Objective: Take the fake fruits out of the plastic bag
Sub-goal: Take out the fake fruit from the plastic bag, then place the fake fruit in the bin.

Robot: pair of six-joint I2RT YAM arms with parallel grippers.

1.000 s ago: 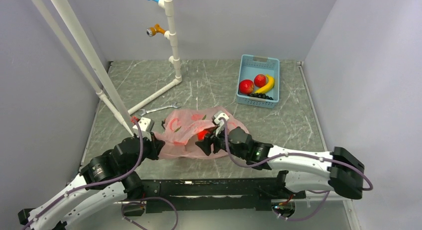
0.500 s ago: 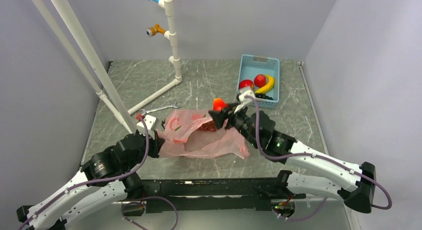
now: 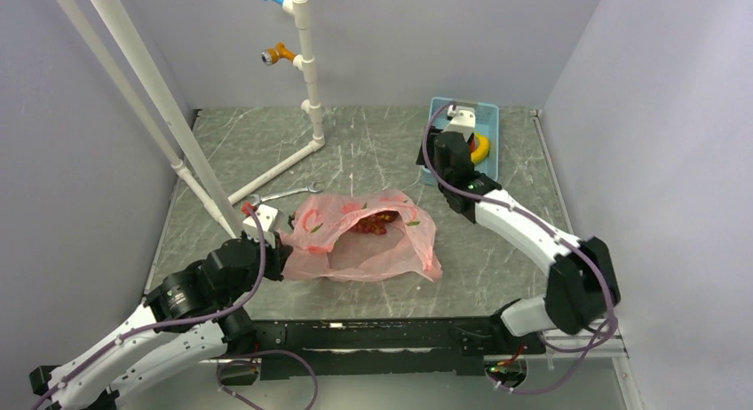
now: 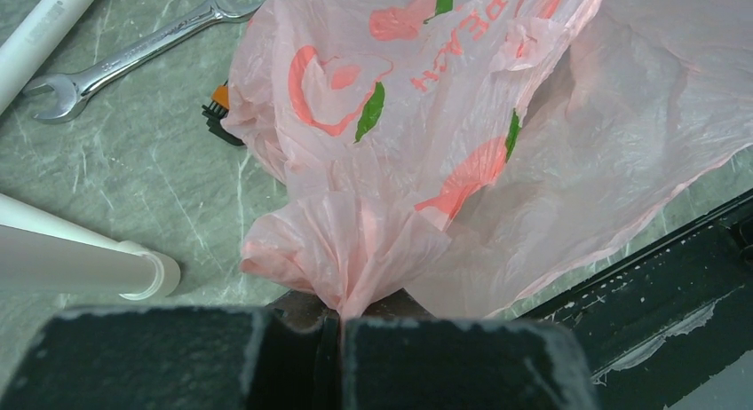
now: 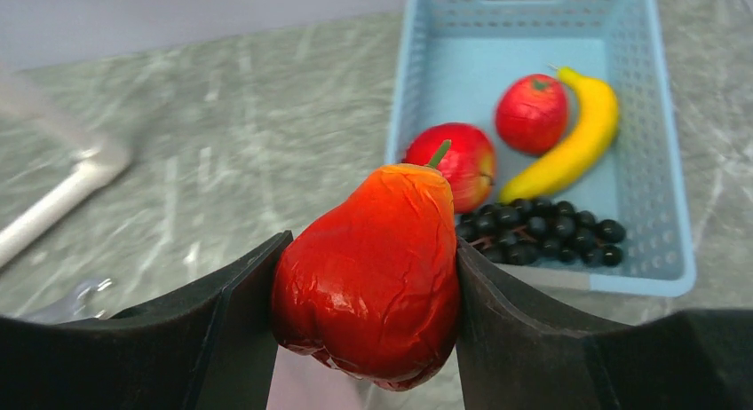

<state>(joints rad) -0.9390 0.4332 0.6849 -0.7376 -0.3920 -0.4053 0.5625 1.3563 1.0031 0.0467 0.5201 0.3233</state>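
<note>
Slippage worries me: right gripper (image 5: pixel 368 259) clamps the glossy pear (image 5: pixel 373 286) by the basket (image 5: pixel 668 144) rim, left gripper (image 4: pixel 340 339) pinches the bag (image 4: pixel 426 117).

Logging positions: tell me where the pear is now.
The pear is clamped in the right gripper beside the blue basket, just right of centre in the top view; the right wrist view shows it in front of an apple.
</note>
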